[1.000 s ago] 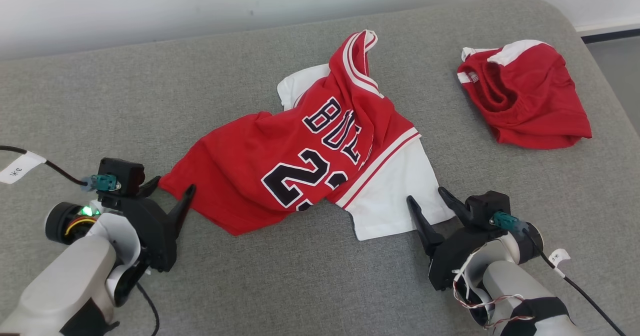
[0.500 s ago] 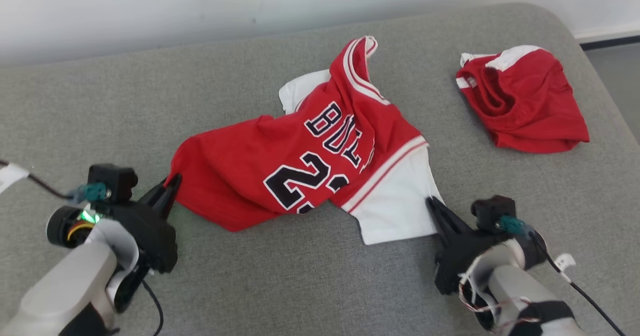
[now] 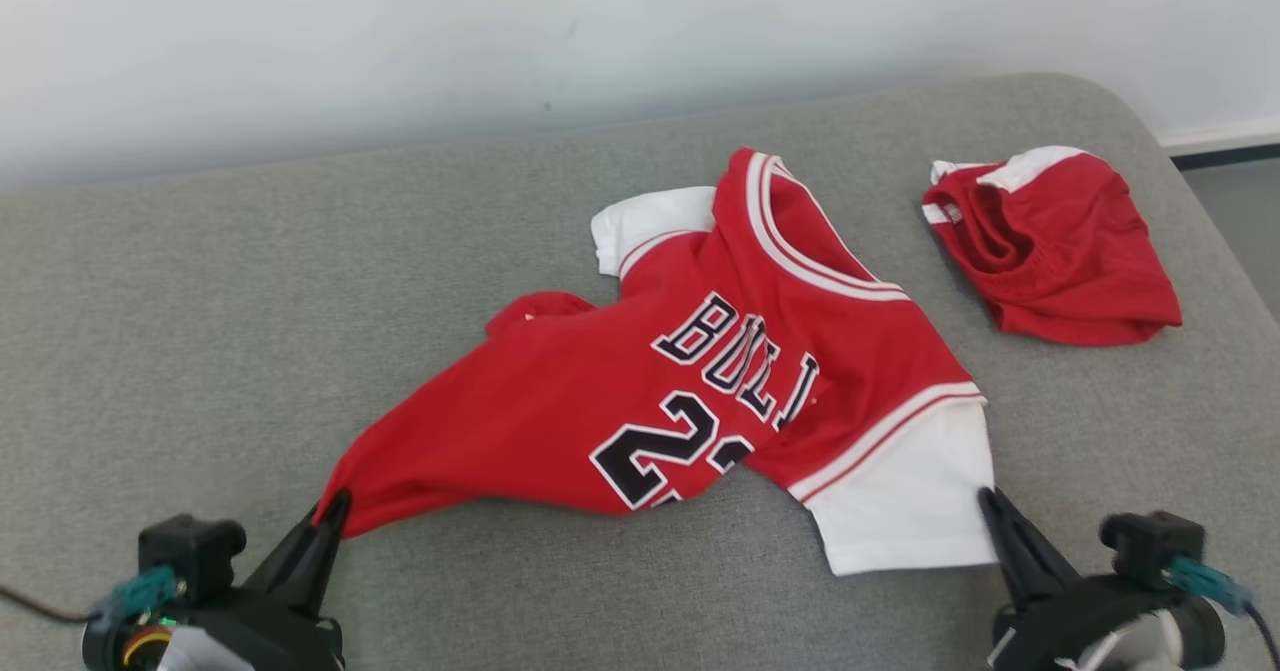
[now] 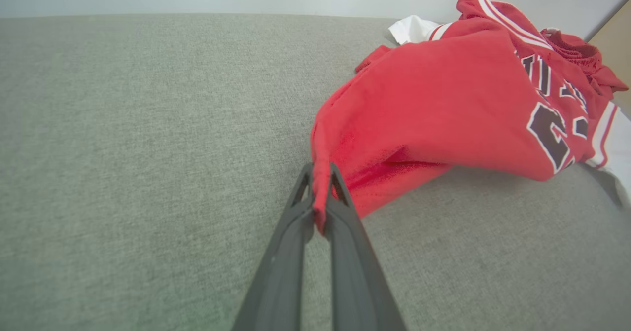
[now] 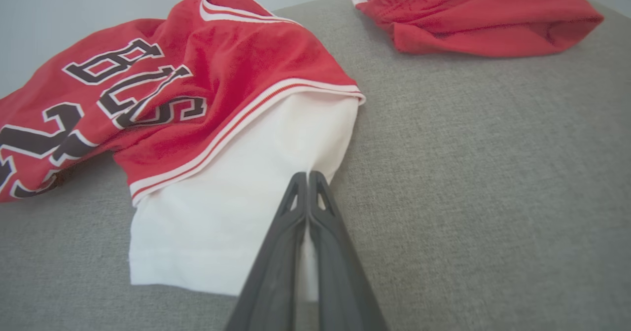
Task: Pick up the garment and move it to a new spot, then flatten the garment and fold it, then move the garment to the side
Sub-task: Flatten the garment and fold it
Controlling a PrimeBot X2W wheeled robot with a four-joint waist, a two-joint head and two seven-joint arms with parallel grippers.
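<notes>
The garment [image 3: 700, 391], a red jersey with black lettering and white sleeves, lies stretched across the grey padded surface [image 3: 250, 301]. My left gripper [image 3: 335, 511] sits at the lower left, shut on the jersey's red bottom corner. The left wrist view shows the red cloth [image 4: 443, 99] pinched between the left gripper's [image 4: 320, 173] closed fingers. My right gripper [image 3: 990, 499] sits at the lower right, shut on the edge of the white sleeve [image 3: 910, 511]. In the right wrist view its fingers [image 5: 308, 175] meet on that sleeve [image 5: 236, 198].
A second red piece of clothing with white trim [image 3: 1060, 251] lies bunched at the far right, close to the jersey's collar. A pale wall [image 3: 500, 31] runs behind the surface. The surface's rounded right edge [image 3: 1215, 241] drops to the floor.
Both grippers went from open to shut, the left on the red corner, the right on the white sleeve. The jersey is now drawn toward me and spread flatter. The head camera has shifted.
</notes>
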